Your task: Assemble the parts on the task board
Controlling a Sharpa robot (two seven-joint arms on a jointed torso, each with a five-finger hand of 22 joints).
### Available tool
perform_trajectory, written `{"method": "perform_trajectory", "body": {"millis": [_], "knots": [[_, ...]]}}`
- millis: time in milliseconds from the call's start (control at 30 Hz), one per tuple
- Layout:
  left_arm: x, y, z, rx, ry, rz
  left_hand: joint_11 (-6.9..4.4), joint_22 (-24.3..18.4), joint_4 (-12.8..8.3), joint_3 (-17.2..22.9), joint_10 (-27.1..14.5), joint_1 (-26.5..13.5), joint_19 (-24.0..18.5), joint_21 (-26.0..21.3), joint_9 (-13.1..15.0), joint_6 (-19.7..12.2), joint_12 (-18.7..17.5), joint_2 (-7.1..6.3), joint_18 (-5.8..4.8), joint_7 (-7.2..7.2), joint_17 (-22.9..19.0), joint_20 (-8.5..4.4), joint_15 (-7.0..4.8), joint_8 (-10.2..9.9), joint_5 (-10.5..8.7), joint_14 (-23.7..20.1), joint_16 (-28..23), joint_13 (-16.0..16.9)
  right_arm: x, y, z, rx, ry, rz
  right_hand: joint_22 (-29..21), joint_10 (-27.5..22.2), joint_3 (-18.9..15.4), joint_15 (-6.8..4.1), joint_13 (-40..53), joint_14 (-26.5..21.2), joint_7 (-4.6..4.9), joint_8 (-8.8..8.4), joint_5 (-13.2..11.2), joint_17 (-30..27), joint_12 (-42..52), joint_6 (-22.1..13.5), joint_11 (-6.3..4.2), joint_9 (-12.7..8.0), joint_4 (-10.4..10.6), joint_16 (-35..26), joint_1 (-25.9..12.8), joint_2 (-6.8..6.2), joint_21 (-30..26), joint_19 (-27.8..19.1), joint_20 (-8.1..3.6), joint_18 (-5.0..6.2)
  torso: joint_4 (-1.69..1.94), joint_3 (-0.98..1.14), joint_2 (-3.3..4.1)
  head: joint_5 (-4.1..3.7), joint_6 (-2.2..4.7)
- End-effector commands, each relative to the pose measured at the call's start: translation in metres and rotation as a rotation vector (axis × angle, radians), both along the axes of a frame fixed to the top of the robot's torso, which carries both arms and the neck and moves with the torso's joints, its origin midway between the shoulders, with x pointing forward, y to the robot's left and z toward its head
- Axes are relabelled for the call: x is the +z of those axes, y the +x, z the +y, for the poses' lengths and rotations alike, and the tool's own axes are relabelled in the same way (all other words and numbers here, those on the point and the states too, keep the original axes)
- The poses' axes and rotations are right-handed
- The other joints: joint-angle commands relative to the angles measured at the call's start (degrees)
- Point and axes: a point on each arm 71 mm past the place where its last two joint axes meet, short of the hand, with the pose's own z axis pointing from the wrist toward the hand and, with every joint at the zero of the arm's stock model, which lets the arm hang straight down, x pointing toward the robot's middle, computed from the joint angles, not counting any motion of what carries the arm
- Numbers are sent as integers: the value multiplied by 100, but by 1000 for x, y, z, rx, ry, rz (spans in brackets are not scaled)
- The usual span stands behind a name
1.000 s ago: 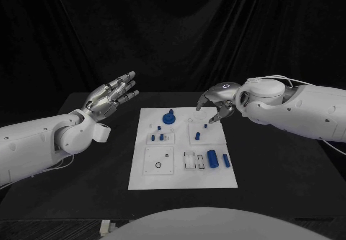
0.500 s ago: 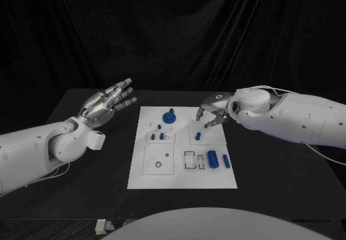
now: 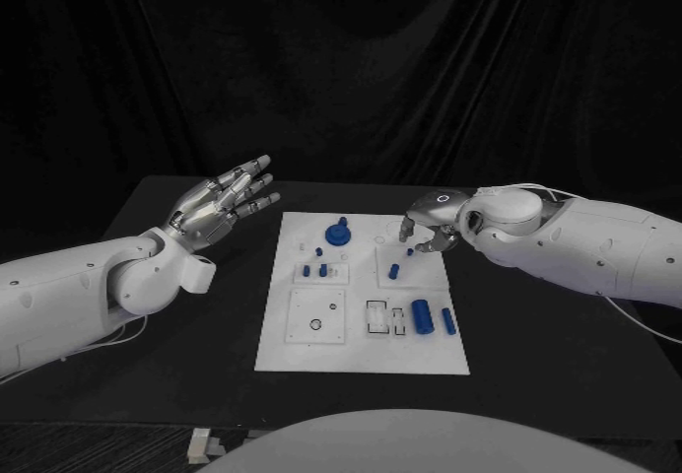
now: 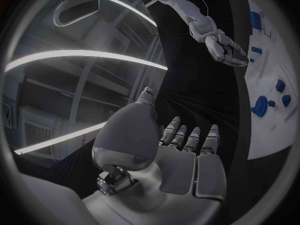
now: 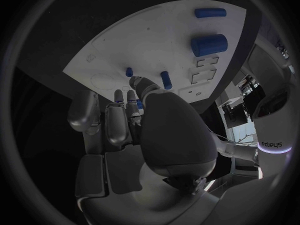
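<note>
Covering the far right corner of the task board [image 3: 363, 345], the right hand [image 3: 428, 225] hangs with its fingers curled downward, and its own bulk hides whatever sits between the fingertips; in the head view I cannot tell whether it pinches anything. The right wrist view shows the fingers [image 5: 132, 101] reaching down at the board with a speck of blue right at their tips, too small to say if it is held or merely touched. Two small blue pegs [image 5: 165, 79] stand just beyond those fingertips, and farther out lie a thick blue cylinder [image 5: 209, 44] and a slimmer blue rod [image 5: 210, 12].

The black table [image 3: 554, 335] carries the white board at its middle, with a black curtain [image 3: 370, 89] behind.

The left hand [image 3: 222, 200] is raised off to the board's left side, well apart from it, palm open and fingers spread, holding nothing. The left wrist view confirms the spread fingers [image 4: 190, 140] and also catches the right hand [image 4: 226, 50] over the board's edge. The head view shows the round blue knob [image 3: 338, 234] standing just left of the right hand, near the board's far edge.
</note>
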Motion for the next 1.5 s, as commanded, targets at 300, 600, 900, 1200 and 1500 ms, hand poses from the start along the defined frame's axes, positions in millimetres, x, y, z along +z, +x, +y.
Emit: {"method": "perform_trajectory", "body": {"millis": [300, 600, 900, 1200, 1500], "knots": [[4, -1, -1, -9, -58, -32, 91, 43, -52, -120, 24, 239, 76, 46, 12, 42, 69, 87, 18, 70, 19, -3, 87, 24, 259, 23, 68, 14, -3, 2, -3, -6, 18, -47, 810, 93, 66, 5, -32, 76, 50, 9, -223, 34, -40, 110, 11, 45, -9, 42, -258, -21, 56, 75, -1, -100, -24, 5, -31, 25, 1], [3, -2, 0, -12, -57, -27, 102, 42, -62, -138, 28, 267, 81, 46, 14, 59, 80, 109, 12, 69, 21, -3, 97, 27, 300, 27, 74, 15, -14, 1, -3, -7, 20, -39, 828, 198, 72, 4, -31, 118, 60, 1, -464, 87, -10, 128, 16, 69, -30, 70, -354, -29, 126, 119, -3, -113, -28, -7, -41, 59, 1], [2, -2, 0, -14, -57, -24, 109, 66, -70, -160, 31, 292, 94, 51, 19, 95, 91, 131, 7, 97, 25, -2, 119, 35, 323, 37, 86, 16, -26, 0, -3, -8, 20, -28, 842, 290, 94, 4, -25, 141, 91, 5, -494, 122, 18, 148, 22, 82, -45, 87, -366, -10, 179, 147, -4, -123, -36, -7, -41, 66, 1], [2, -2, -1, -22, -55, -16, 162, 84, -138, -196, 51, 397, 121, 58, 24, 139, 139, 191, -11, 132, 29, 0, 154, 42, 446, 49, 103, 23, -35, 0, -2, -5, 40, -30, 870, 470, 175, 4, -37, 185, 145, 10, -441, 191, 28, 179, 26, 106, -77, 121, -370, 17, 290, 203, -5, -144, -38, -13, -40, 67, 1], [0, -1, 0, -23, -43, -3, 310, -57, -515, -177, 179, 795, 111, 40, 70, 516, 389, 345, -119, 311, 50, -2, 191, 153, 1048, 106, 180, 61, -42, -1, 3, -2, 75, -25, 904, 768, 322, -16, -80, 222, 220, 68, -432, 241, -14, 331, 4, 164, -119, 142, -366, 38, 424, 259, -22, -168, -44, -19, -46, 86, 1]]}}
